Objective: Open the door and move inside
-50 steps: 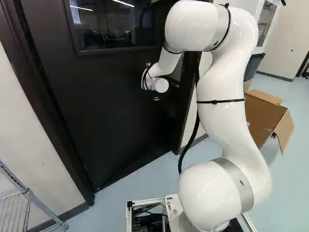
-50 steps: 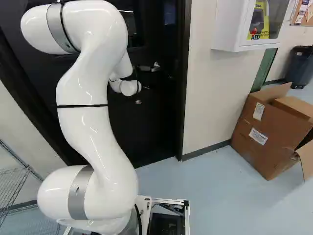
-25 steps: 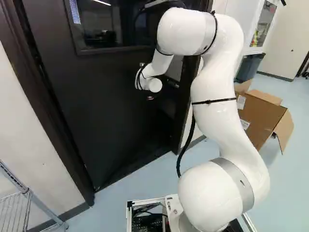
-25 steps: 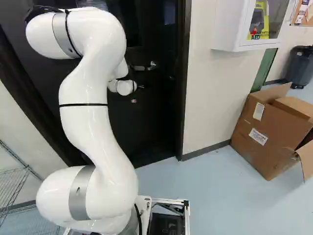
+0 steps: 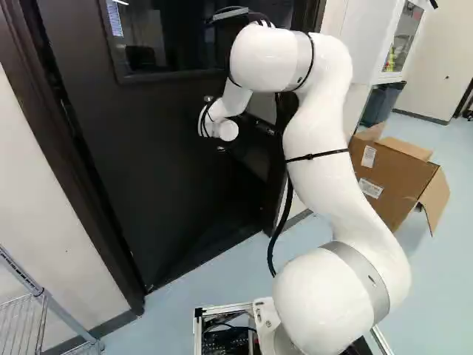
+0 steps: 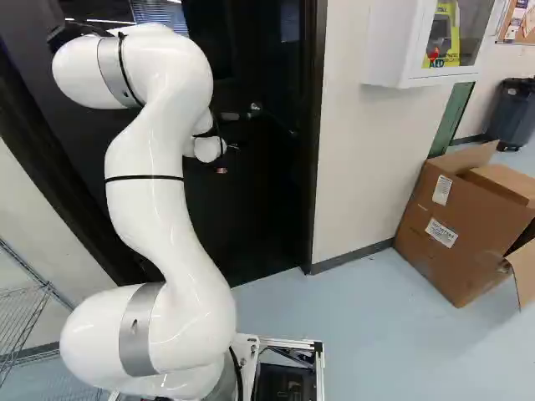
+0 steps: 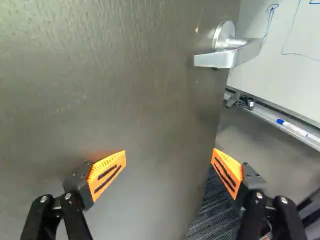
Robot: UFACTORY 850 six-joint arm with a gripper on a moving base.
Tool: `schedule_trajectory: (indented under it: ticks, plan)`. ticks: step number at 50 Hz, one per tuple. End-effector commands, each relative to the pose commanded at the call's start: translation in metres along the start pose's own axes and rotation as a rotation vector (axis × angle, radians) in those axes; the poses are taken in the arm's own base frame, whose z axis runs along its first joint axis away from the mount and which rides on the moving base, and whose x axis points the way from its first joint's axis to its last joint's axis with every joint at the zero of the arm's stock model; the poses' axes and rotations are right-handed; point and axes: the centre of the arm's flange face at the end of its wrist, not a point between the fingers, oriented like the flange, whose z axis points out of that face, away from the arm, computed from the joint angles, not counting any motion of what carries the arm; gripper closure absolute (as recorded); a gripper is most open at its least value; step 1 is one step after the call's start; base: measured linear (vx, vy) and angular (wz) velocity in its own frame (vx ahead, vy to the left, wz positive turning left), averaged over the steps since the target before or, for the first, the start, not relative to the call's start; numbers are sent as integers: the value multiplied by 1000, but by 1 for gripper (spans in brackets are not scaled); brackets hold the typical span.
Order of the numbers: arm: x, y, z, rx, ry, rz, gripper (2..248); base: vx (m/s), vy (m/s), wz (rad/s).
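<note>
Nearest me: the white arm [image 5: 321,166], bent forward, its wrist close to the door. Gripper [image 7: 169,154] spread wide, nothing between the orange pads [image 7: 107,173]. One pad is over the door's face, a faint orange glow on the metal beside it; the other is over the opening past the free edge.

Just ahead of the jaws: dark metal door [image 7: 125,100], ajar. Its lever handle [image 7: 227,56] sits farther ahead, toward the finger over the opening, near the free edge; neither finger on it. Whether the gripper touches the door, I cannot tell.

Beyond the jaws, through the opening: striped carpet [image 7: 202,220], a whiteboard [image 7: 295,60] with pen lines, a blue-capped marker [image 7: 292,127] on its ledge.

Step, as I judge it: latch freed, door being opened wider. Next wants a push inward near the free edge, base following once the gap will pass it. Risk: the door swinging back, or the outer finger catching the edge.

View against view: only the wrist view gives the finger spread and the carpet. The base views hide the fingers but give the door frame [image 6: 312,167]; the right one best shows the open cardboard box [image 6: 456,225], well off to the jaws' side.
</note>
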Motion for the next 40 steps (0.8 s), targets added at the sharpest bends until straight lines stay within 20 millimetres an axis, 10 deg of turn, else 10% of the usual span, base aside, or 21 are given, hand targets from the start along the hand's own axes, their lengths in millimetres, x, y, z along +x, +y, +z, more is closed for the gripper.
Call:
schedule_trajectory:
  ticks: [40]
  plan:
    - [-1, -7, 5, 10, 4, -2, 3, 0, 0, 0]
